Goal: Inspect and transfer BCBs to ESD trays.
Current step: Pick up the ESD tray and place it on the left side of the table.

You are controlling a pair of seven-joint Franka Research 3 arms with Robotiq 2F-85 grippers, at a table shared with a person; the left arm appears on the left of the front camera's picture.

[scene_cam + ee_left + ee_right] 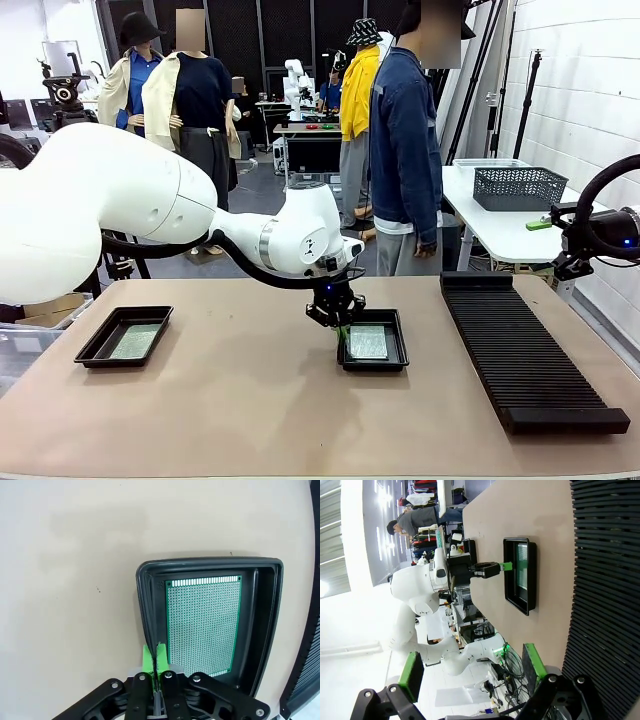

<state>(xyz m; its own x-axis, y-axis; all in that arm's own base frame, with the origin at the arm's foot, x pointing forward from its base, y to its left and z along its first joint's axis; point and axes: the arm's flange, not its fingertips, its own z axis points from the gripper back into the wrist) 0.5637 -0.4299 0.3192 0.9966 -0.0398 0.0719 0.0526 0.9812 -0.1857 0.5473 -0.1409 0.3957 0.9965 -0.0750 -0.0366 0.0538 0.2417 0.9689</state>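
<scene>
Risk of shunting the middle ESD tray [146, 600] by its rim — BCB [202, 625] flat inside — since left gripper [152, 656] is pressed together on that rim; right gripper [472, 672] spread wide, well apart.

Two shallow black rectangular plastic trays with raised rims sit on the tan surface, well apart from each other. The left black tray [124, 337] lies near the left edge and has a thin flat green circuit board [134, 341] lying flat inside it, pale and a bit washed out by glare. The middle black tray [262, 615] holds a second green perforated board [204, 625], also lying flat, covered in a fine grid of tiny holes with a pale strip along one short end, sitting closer to one long wall than the other.
</scene>
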